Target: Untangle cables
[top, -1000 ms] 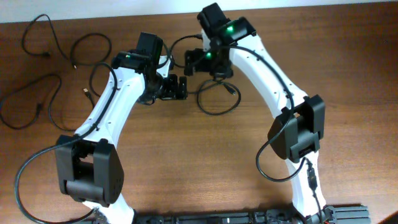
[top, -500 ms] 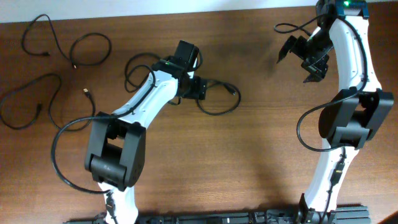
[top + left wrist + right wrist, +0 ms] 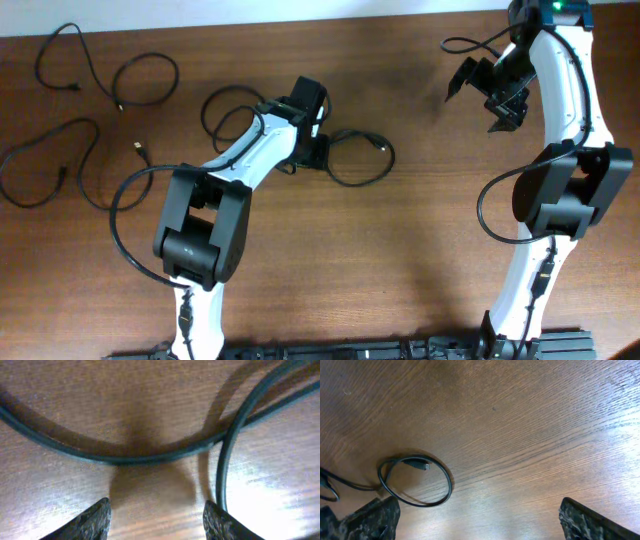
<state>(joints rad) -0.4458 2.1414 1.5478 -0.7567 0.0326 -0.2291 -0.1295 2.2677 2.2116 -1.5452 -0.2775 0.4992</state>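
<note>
Black thin cables [image 3: 140, 458] in loose separate loops on wooden table [image 3: 400, 260].

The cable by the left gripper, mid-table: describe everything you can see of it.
The cable is a thin black cord, rubbery-looking, lying flat on the wooden table in a loose oval loop, with a small plug end curled just inside the loop. In the left wrist view two of its strands cross on the wood just ahead of the left gripper, which is open and grips nothing; one strand runs down close beside a fingertip.
</note>
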